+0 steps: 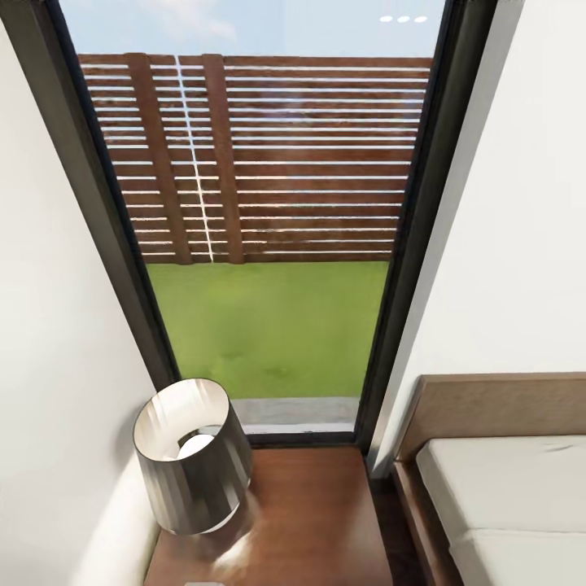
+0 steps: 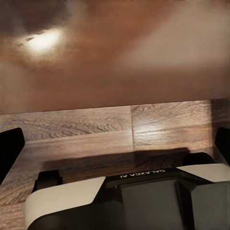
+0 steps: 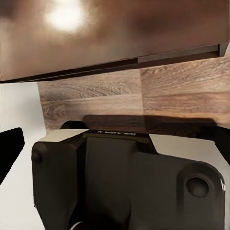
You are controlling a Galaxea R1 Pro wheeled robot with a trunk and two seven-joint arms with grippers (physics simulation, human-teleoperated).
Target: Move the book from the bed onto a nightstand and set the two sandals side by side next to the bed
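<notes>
Nightstand (image 1: 309, 521): I see its glossy reddish-brown top low in my head view, set against the foot of the tall window (image 1: 268, 203).
Lamp (image 1: 194, 456): it stands on the nightstand's far left corner, dark tapered shade, pale inside with the bulb showing.
Bed (image 1: 505, 488): at my lower right, just beside the nightstand's right edge with a narrow dark gap between; wooden headboard against the wall, off-white mattress.
Outside: green lawn and a slatted brown fence behind the glass.
Left tool (image 2: 115, 143): I see dark fingertips (image 2: 9, 148) at both sides of the left wrist view, standing wide apart, nothing between them, over wood-grain floor (image 2: 86, 129) beside a glossy brown panel.
Right tool: dark fingertips show at both sides of the right wrist view, standing wide apart.
</notes>
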